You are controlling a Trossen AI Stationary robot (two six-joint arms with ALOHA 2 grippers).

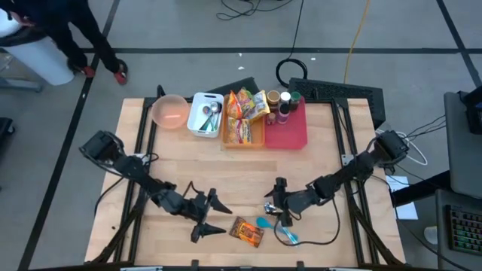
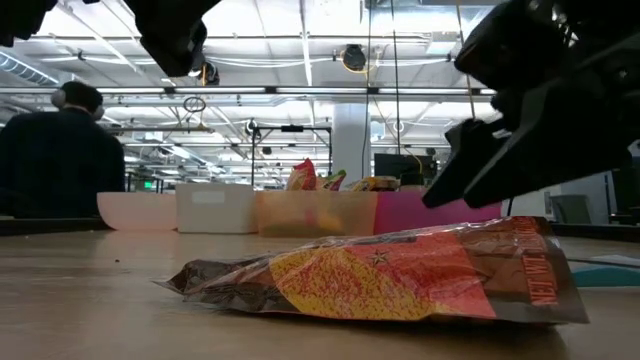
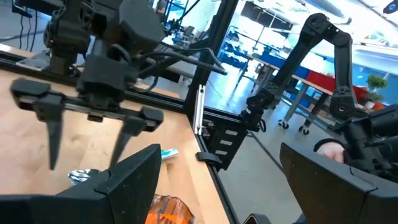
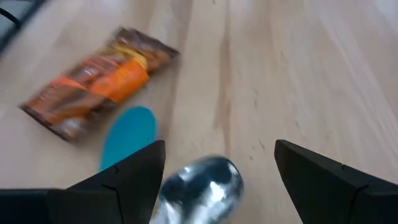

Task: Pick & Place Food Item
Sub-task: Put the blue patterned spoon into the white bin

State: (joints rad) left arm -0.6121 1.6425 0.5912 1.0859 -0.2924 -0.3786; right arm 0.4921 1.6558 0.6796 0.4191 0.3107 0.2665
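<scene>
Now snack packet [image 1: 247, 231] flat on table [image 1: 324, 173], between left gripper [image 1: 208, 215] and right gripper [image 1: 276, 205], both fingers spread, empty

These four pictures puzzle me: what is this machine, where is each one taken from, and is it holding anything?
It is a robot with two dark arms at a wooden table. One camera looks down from above, one sits at table height, and one rides on each wrist. The left tool and right tool are both open and hold nothing. Between them lies a snack packet, with a blue-handled spoon beside it. At the far edge stand a pink bowl, a white bin, an orange bin of snacks and a red bin.
</scene>
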